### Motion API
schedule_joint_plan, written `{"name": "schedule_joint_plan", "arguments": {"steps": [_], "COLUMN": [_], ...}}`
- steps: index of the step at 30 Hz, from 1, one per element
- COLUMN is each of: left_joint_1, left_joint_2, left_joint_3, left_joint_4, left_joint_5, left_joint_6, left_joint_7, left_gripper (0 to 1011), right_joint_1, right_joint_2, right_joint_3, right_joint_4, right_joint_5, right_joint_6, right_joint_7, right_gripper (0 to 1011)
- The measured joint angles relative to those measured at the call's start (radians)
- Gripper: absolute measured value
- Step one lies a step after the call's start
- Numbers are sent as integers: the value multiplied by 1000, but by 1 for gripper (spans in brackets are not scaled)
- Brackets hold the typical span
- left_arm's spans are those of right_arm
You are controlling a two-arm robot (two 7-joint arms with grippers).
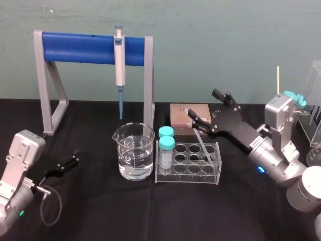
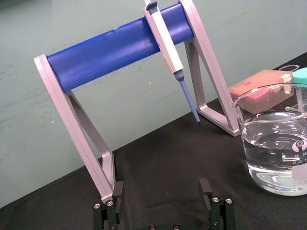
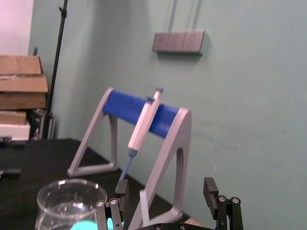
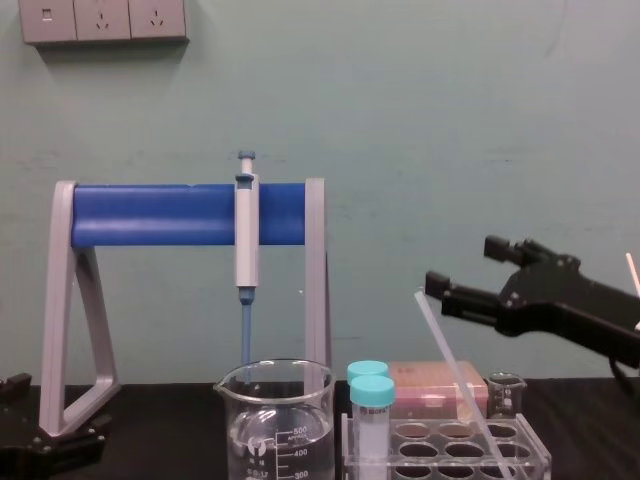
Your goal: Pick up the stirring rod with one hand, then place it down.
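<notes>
**Hovering open-jawed beside the leaning rod**

The long, thin, translucent white stirring rod (image 1: 203,145) stands slanted in the clear plastic tube rack (image 1: 188,173). Its foot is in a well at the rack's 3 o'clock end and its top tips toward 11 o'clock. The black angular right gripper (image 1: 201,102) hangs above the rack's 1 o'clock corner with its fingers spread wide and nothing clamped between them. In the chest view the rod's top lies just beside the lower fingertip, and whether they touch cannot be told.

The black left gripper (image 1: 72,159) rests low at the table's 8 o'clock, also spread and empty. A clear glass beaker of water (image 1: 135,155) sits at the rack's 9 o'clock. Behind it, at 12 o'clock, a grey-white pipette (image 1: 119,65) hangs on the grey stand with a blue bar (image 1: 80,47).
</notes>
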Motion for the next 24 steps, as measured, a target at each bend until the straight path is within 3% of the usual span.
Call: {"name": "schedule_joint_plan", "arguments": {"steps": [9, 13, 21, 23, 24], "left_joint_1": [0, 0, 0, 0, 0], "left_joint_2": [0, 0, 0, 0, 0], "left_joint_3": [0, 0, 0, 0, 0], "left_joint_4": [0, 0, 0, 0, 0], "left_joint_5": [0, 0, 0, 0, 0], "left_joint_6": [0, 0, 0, 0, 0], "left_joint_7": [0, 0, 0, 0, 0], "left_gripper": [1000, 1000, 1001, 1000, 1000], "right_joint_1": [-85, -134, -198, -228, -228], "right_joint_2": [16, 16, 3, -2, -2], "right_joint_3": [43, 83, 140, 158, 158], "right_joint_4": [-151, -213, -274, -300, -300], "right_joint_5": [-12, -17, -4, 6, 6], "right_joint_6": [29, 93, 228, 288, 288], "right_joint_7": [-78, -144, -233, -258, -258], "right_gripper": [1000, 1000, 1000, 1000, 1000]}}
